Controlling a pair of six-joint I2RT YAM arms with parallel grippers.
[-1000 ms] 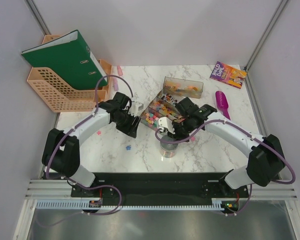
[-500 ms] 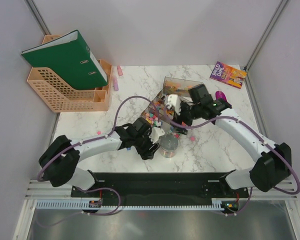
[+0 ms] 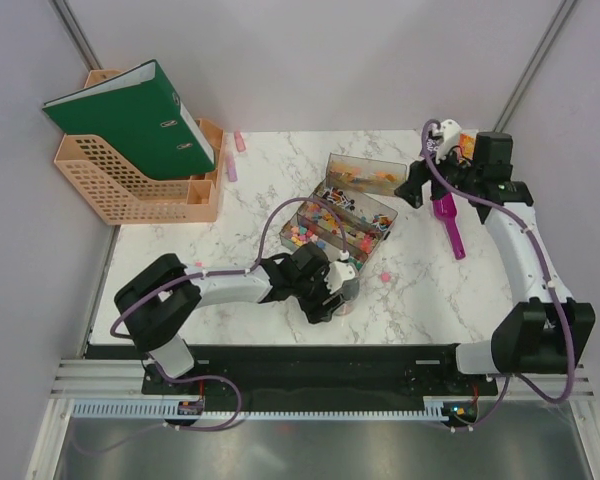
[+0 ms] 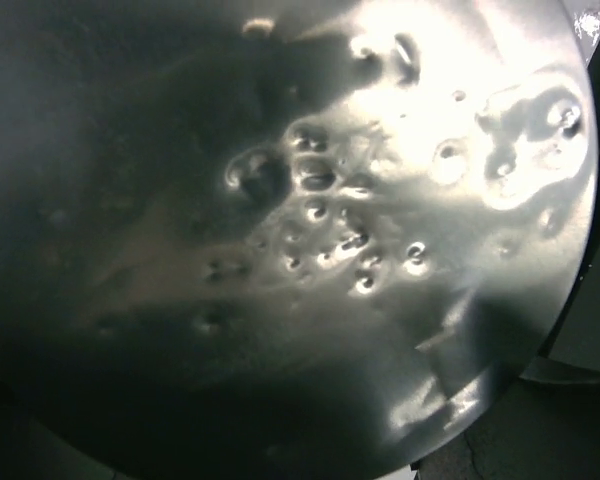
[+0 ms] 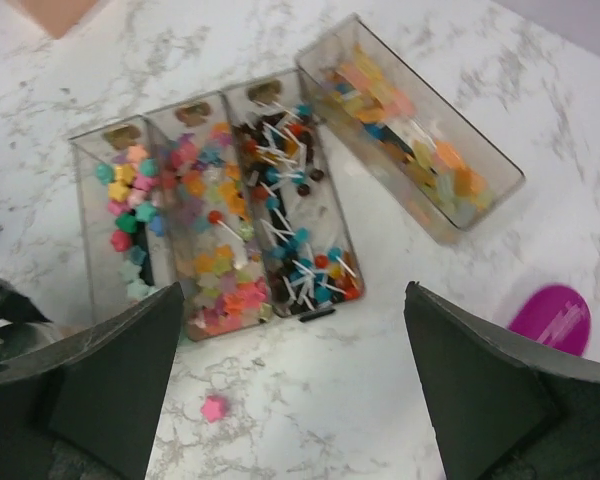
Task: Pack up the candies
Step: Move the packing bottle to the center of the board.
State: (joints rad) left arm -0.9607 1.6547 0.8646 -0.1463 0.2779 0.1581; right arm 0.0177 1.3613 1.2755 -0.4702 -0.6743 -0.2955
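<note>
- Top external view: the left claw (image 3: 332, 287) sits at the small round jar (image 3: 346, 290), near the front edge of the marble table (image 3: 280, 170).
- This claw is partly open, though its fingers do not show well from above.
- Left wrist view: a shiny dented round thing (image 4: 280, 240) fills the whole picture. It may be the jar's lid.
- Right wrist view: the right claw (image 5: 292, 298) is spread wide with nothing in it, high above the table.
- The candies (image 5: 220, 240) lie in four clear trays (image 5: 85, 220). Three trays stand side by side and the fourth is slanted just beside them.
- One pink candy (image 5: 213, 408) lies alone on the table, near the trays.
- The purple scoop (image 3: 448, 215) lies on the table at the right, well apart from the jar.
</note>
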